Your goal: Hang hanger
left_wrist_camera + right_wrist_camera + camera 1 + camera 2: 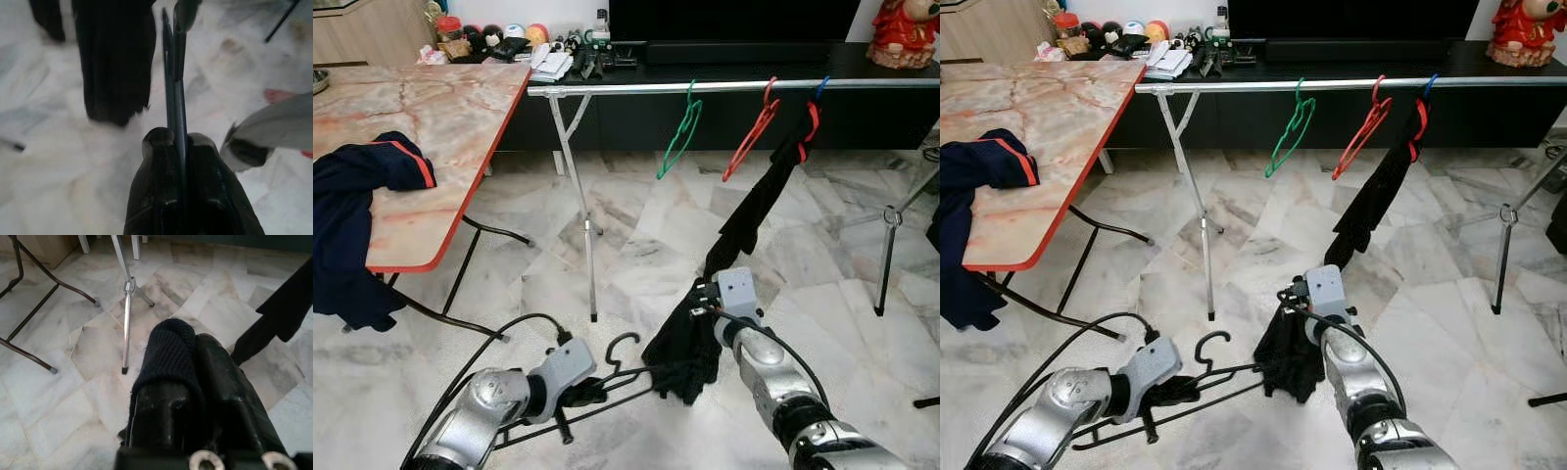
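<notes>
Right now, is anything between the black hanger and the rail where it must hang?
Nothing visible blocks it. The left hand holds the black hanger low, and open floor lies below the rail.

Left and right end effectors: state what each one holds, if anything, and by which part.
The left end effector is shut on the black hanger, clamping its thin bar edge-on. The right end effector is shut on the black garment, pinching a fold of its knit fabric.

Lighting: even, bright indoor daylight. Glare: soft sheen on marble floor (pixel 636 255) toward 12 o'clock. Shadows: faint. Head views: sharp, slight bowing at edges. Left wrist view: blurred, washed out. Right wrist view: near fingers (pixel 166 382) soft.
</notes>
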